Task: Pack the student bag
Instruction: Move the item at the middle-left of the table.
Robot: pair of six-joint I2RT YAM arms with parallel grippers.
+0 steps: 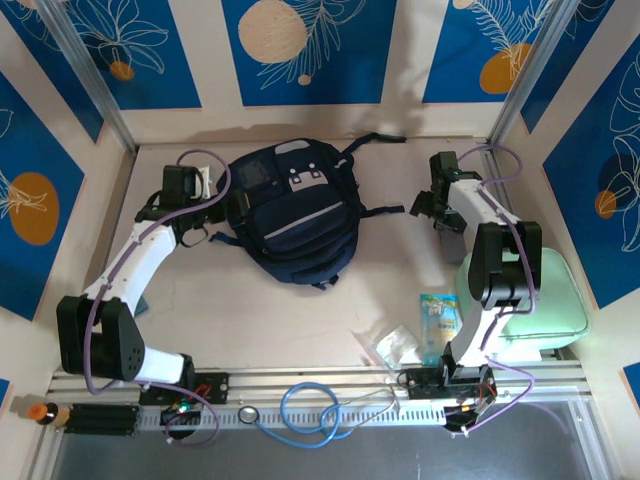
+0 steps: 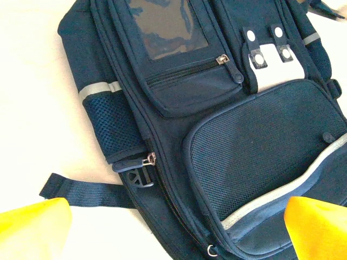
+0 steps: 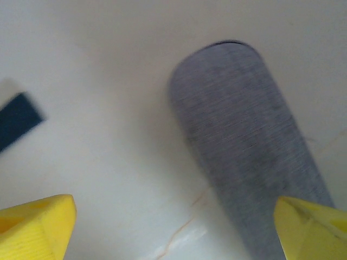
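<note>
- L gripper (image 1: 203, 215): released, yellow fingers (image 2: 33, 230) spread wide w/ nothing clamped, poised over the left flank of the student bag (image 1: 295, 215).
- L wrist view: bag's front lies below the fingers, w/ a zip pocket (image 2: 187, 76), a mesh panel (image 2: 255, 157) and a pale stripe (image 2: 287, 189) running diagonally across it. A navy side strap (image 2: 87, 192) trails onto the table.
- R gripper (image 1: 438, 212): also released, fingers (image 3: 35, 230) set far apart, nothing gripped. It hovers over a grey fabric case (image 3: 249, 146); the right fingertip overlaps the case in the R wrist view, contact can't be told.
- Bag lies flat, front up, mid-table at the far side, btwn the two grippers. Long axis runs far-to-near: top end w/ the grey-white patch (image 1: 303, 176) points at the far wall, bottom end toward the arm bases, leaning slightly right.
- Straps (image 1: 378, 140) spill off the bag's right side toward the R gripper.
- Near right: mint green case (image 1: 535, 300), a small printed packet (image 1: 437, 315) and a clear plastic bag (image 1: 390, 345).
- Near edge: a blue tube (image 1: 310, 405) coiled on the rail.
</note>
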